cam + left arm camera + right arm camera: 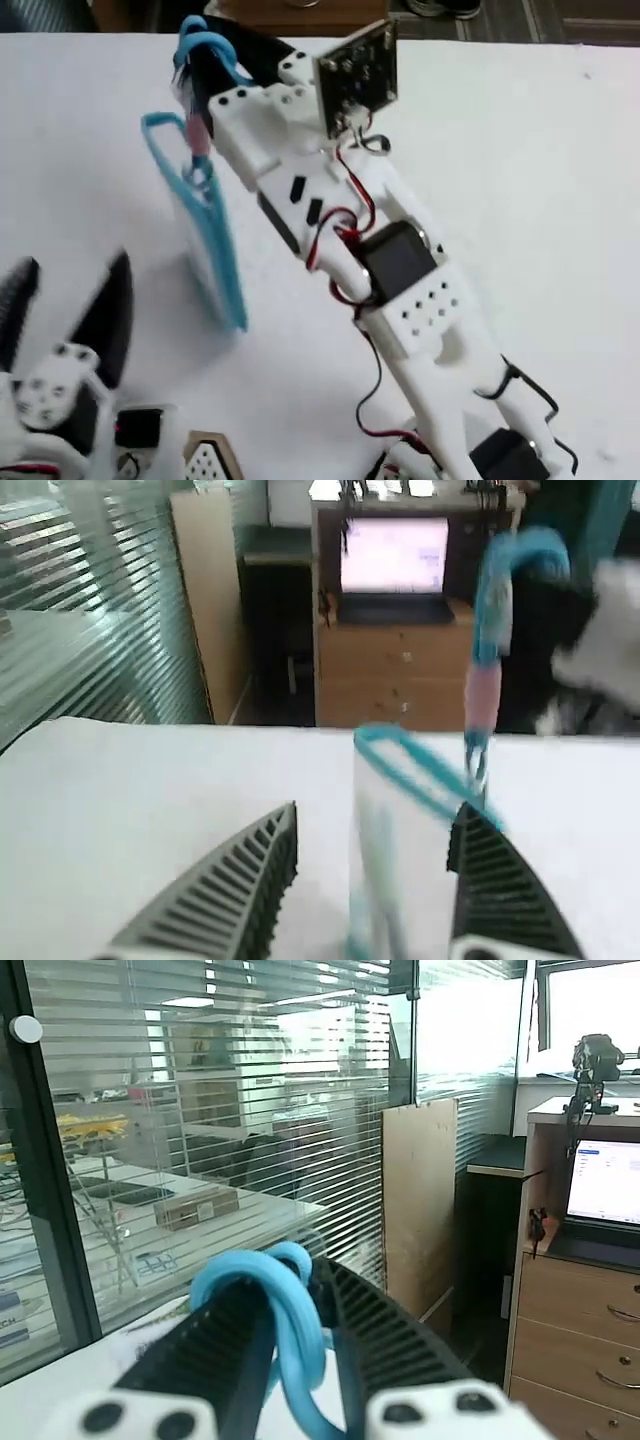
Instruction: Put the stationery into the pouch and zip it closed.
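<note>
At the lower left of the high view, the left gripper (70, 270) is held released and aimed at the pouch (205, 240), probably to steady it. The pouch is clear with blue edging and stands on edge on the table (520, 150), left of centre. Its blue loop (212, 45) is clenched by the right gripper (300, 1290), likely for zipping.

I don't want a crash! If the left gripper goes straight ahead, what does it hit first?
Probably the clear plastic pouch with blue edging: it is straight ahead, between the open left gripper's black fingers. How far ahead is hard to tell.
</note>
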Robot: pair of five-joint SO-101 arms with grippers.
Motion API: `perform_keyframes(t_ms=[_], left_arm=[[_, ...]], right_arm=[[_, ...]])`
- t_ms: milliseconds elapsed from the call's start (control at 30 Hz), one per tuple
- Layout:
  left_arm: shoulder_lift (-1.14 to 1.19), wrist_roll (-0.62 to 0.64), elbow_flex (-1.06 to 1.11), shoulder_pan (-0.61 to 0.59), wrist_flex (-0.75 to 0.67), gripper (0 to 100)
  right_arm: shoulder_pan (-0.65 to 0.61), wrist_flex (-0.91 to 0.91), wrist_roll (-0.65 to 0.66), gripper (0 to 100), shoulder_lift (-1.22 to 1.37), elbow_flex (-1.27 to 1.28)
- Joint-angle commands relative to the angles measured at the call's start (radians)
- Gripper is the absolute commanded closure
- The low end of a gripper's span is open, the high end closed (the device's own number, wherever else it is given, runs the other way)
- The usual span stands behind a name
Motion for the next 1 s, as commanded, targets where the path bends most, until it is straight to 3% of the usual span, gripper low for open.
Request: perform_keyframes(t_ms=[0, 267, 533, 767, 967], left_arm=[[-0.111, -0.063, 0.236, 0.018, -0.026, 74], [-0.163, 0.078, 0.482, 0.039, -0.169, 71], [-0.163, 0.216, 0.612, 0.311, -0.324, 71], [-0.160, 0.239, 0.721, 0.321, -0.456, 71], [-0.160, 0.241, 0.781, 0.323, -0.528, 71]], right_arm=[[0.002, -0.016, -0.006, 98.1, 0.030, -0.077], [-0.015, -0.016, -0.006, 98.1, 0.067, -0.167], [-0.021, -0.016, -0.006, 98.1, 0.108, -0.170], [-0.025, -0.005, -0.009, 98.1, 0.143, -0.239], [-0.068, 0.110, -0.011, 98.1, 0.229, -0.405]])
